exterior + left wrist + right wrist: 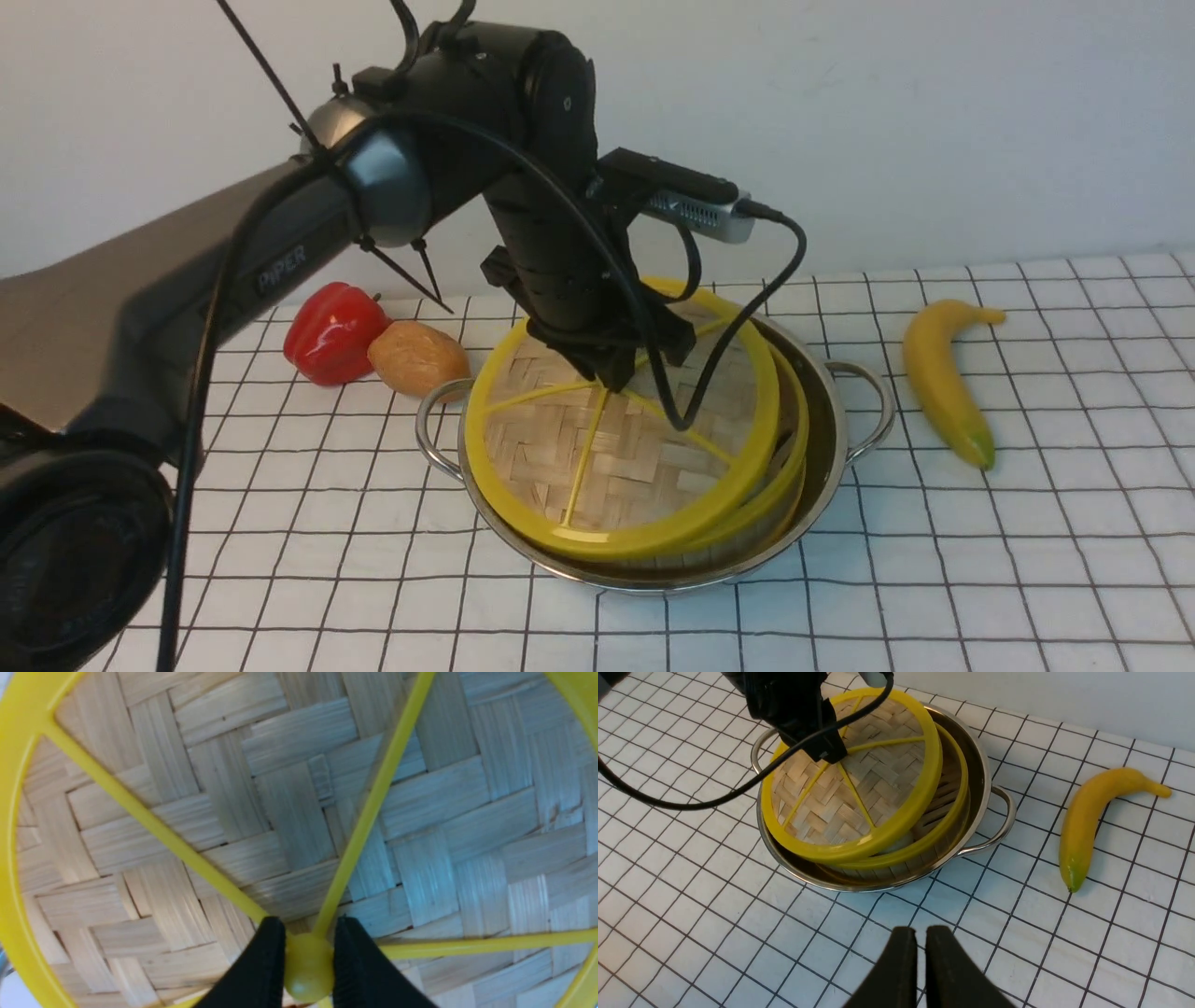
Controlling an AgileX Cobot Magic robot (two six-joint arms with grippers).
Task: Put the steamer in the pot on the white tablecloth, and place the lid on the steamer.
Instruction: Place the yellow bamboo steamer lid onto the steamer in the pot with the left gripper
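Everything sits on a white tablecloth (934,560) with a thin black grid. The steel pot (834,401) is around the middle. A red pepper (331,333) and a brown potato-looking thing (417,358) touch each other near the far edge, left of the pot. A banana (943,383) lies on its right.

The woven bamboo lid (299,812) is seen filling the view. Its yellow hub (308,975), where thin yellow spokes (373,802) meet, is clamped between the two black fingers (261,970) of the left gripper (309,947).
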